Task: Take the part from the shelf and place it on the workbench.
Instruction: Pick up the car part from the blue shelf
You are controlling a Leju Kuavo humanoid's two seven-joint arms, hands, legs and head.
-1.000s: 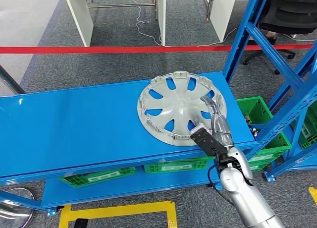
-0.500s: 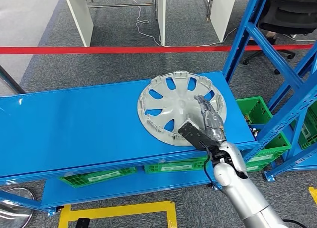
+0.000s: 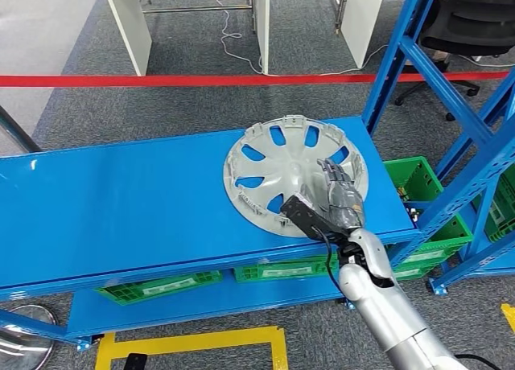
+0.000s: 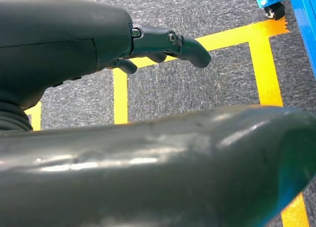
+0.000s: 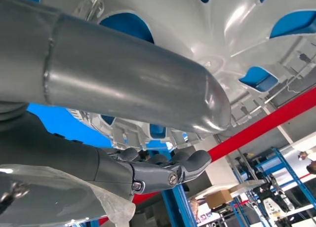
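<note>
Silver hubcap (image 3: 286,170) lies flat on the blue shelf (image 3: 121,209), toward its right end. Right hand (image 3: 335,199) hovers over the hubcap's near right edge, thumb over the face, fingers (image 5: 164,169) open, not gripping it. Left hand (image 4: 111,39) hangs over carpet with yellow floor tape (image 4: 120,96), fingers loosely apart, holding nothing.

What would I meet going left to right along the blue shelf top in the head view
Bare blue shelf top → silver hubcap → right hand hovering over the hubcap's right part → blue rack upright → green bin.
</note>
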